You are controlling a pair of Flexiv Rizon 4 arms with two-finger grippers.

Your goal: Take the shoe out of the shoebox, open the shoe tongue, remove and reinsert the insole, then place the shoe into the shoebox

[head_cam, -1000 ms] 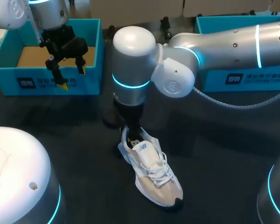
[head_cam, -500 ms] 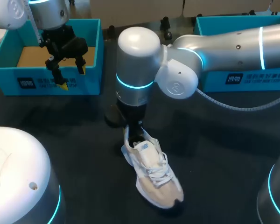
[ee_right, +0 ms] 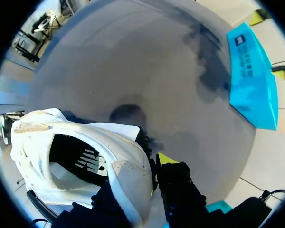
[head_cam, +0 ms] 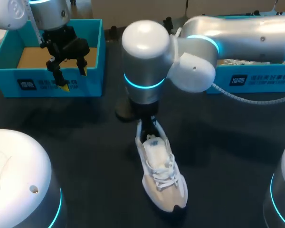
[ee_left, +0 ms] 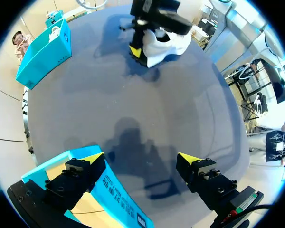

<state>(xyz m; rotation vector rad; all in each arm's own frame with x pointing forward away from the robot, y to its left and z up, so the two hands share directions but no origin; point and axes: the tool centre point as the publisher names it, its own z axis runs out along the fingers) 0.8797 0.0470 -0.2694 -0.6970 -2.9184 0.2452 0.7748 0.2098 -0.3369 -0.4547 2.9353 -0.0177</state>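
A white and beige sneaker (head_cam: 162, 176) is being lifted off the dark table near the middle, toe toward me. My right arm comes in from the right, and its gripper (head_cam: 147, 124) is shut on the sneaker's heel. In the right wrist view the heel collar (ee_right: 128, 166) sits between the fingers, with one yellow tip (ee_right: 166, 158) outside and the other finger hidden inside the shoe. My left gripper (head_cam: 66, 71) hangs open and empty over the front wall of the left blue shoebox (head_cam: 92, 52). From the left wrist, the left gripper (ee_left: 141, 159) has its tips wide apart, with the sneaker (ee_left: 168, 45) far ahead.
A second blue shoebox (head_cam: 256, 78) stands at the back right, partly behind my right arm. The left box shows a brown cardboard floor (head_cam: 31, 57). Bare dark table lies around the sneaker.
My right gripper has closed on the heel. The arm has shifted right, swinging the sneaker's heel with it so the shoe points more straight toward me. The left arm has not moved.
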